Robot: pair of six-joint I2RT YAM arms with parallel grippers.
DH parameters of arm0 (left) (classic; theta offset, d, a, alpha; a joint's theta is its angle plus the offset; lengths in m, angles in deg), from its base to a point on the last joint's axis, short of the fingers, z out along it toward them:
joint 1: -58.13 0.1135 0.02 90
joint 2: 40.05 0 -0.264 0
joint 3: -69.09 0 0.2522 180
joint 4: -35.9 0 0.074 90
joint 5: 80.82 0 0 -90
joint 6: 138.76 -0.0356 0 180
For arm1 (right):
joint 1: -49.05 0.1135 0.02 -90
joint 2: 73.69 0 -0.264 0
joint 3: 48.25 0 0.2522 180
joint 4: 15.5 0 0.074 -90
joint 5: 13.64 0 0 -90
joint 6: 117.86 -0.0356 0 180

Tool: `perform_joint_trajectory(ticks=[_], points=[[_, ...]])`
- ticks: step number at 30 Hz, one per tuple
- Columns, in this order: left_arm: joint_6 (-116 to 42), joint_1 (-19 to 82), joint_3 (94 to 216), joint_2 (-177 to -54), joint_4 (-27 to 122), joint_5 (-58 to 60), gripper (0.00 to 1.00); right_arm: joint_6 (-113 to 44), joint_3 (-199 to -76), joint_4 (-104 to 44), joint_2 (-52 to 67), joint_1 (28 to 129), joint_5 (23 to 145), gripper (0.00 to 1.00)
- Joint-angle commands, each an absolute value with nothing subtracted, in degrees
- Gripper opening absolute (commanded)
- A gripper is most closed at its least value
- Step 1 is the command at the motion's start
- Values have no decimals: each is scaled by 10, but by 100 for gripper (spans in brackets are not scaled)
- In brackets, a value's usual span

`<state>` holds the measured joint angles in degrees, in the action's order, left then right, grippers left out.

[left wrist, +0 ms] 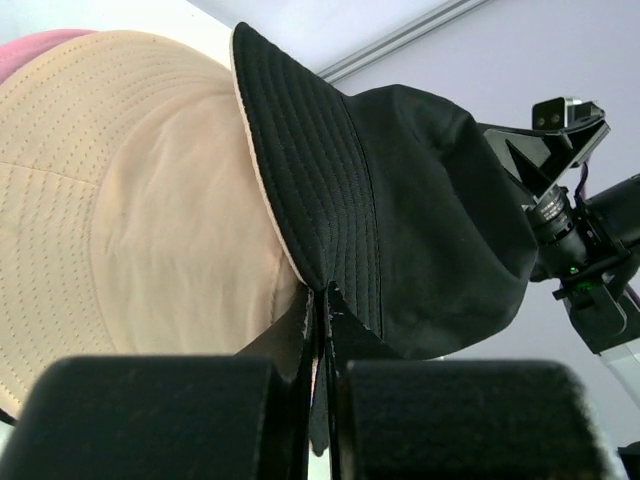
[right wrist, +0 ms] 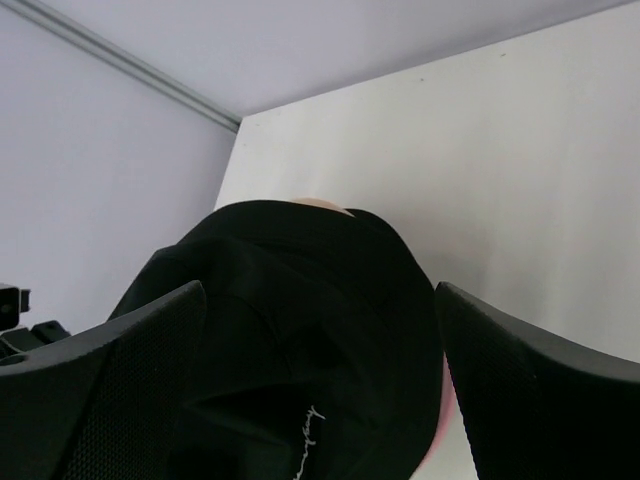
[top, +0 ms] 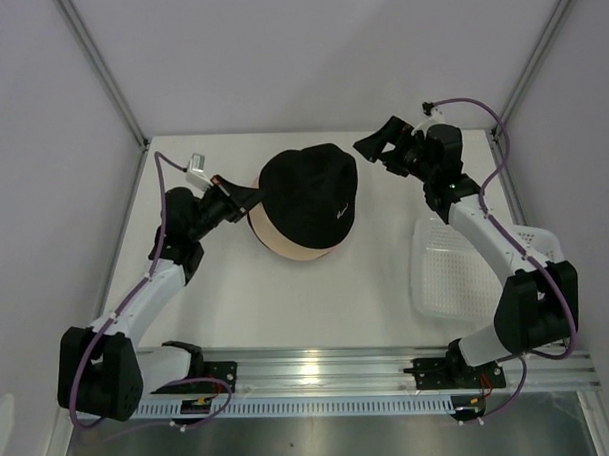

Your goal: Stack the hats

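My left claw point(left wrist: 318, 310) pinches the floppy brim of the black bucket hat point(top: 308, 193) mid-frame. My right claw point(top: 375, 142) gapes empty. Light, limp fabric, so grab brims.

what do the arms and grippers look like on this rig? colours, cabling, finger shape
The left arm and right arm have white links, black joint housings and a purple cable looped along each. The left gripper and right gripper are black. The right's fingers are broad, with finely dimpled faces.
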<state>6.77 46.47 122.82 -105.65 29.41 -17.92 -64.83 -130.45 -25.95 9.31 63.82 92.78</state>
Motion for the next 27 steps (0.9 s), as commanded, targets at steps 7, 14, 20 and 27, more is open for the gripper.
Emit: perform_joint_trajectory(ticks=[7,14,20,27], points=[[72,477,1237,-1090,251,-183,1,-706,-1325,-173,131,693,980,68],[78,478,1246,-1097,247,-187,1,-672,-1331,-219,104,696,967,0],[86,478,1273,-1097,253,-214,1,-629,-1381,-263,60,697,938,0],[86,479,1294,-1080,282,-220,1,-606,-1449,-288,48,701,955,0]])
